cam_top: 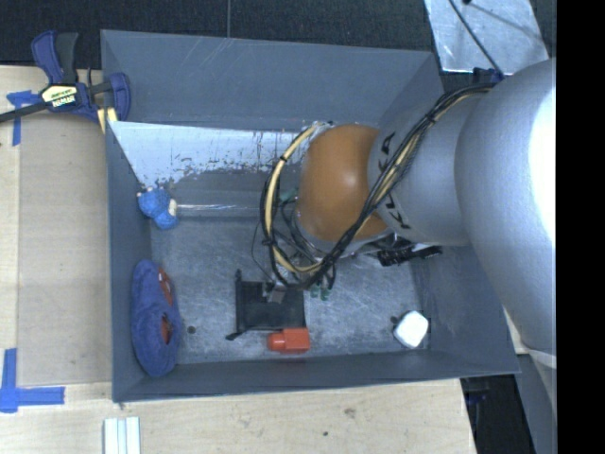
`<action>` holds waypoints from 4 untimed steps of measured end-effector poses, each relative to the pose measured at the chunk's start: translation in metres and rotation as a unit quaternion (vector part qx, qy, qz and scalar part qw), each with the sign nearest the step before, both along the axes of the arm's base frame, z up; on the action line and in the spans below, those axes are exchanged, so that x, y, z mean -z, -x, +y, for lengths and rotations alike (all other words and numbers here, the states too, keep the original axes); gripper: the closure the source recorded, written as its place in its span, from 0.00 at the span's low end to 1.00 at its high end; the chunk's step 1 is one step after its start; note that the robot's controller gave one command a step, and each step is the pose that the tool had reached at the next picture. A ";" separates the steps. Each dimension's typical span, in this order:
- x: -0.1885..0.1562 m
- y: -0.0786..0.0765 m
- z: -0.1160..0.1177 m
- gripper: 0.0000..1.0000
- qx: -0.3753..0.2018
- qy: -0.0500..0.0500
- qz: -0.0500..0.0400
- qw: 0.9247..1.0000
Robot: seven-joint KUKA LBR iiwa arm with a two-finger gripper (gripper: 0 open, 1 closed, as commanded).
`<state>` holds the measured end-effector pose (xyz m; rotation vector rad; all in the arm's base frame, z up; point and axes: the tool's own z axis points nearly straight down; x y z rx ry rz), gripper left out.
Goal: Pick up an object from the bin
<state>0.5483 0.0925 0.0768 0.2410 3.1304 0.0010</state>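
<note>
**Bin (265, 74) from above, arm (492, 178) reaching in from the right.** The orange cover (336, 187) and cables (284, 244) on the wrist are hanging over the middle of the floor. The dark jaws are pointing down at the floor just below them. Whether the jaws are released or clenched cannot be told, and nothing is showing between them.

**Nearest thing.** A small red block (288, 340) is lying flat just beside the jaws, between them and the bin's near wall. Whether it is touching them cannot be told.

**Handling (a judgement).** The block is looking stiff, light and smooth-sided. It is therefore more likely to be sliding across the floor than yielding if it is nudged. Taking hold across its shorter width, near the middle of its length, is looking like the safest grip, with the jaws closing squarely so that it is not squirting out sideways.

**Edges and room.**
- The near wall is rising close behind the block, on the side away from the jaws, so that side is offering little clearance.
- A white lump (411, 329) is sitting well apart from the jaws, toward the arm's side and near the same wall.
- A blue cloth bundle (153, 320) is lying well apart on the opposite side, along the wall there.
- A small blue and white thing (158, 206) is resting farther off, beyond the bundle, near the far corner.
- The floor on either side of the jaws is lying open, so straight up is looking like the freest way out.
</note>
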 end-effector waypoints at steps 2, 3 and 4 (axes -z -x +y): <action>-0.100 -0.001 -0.002 0.00 -0.005 0.000 0.000 1.000; 0.002 0.022 0.004 0.00 -0.069 0.001 0.004 0.998; -0.002 0.019 0.004 1.00 -0.068 0.000 -0.001 0.998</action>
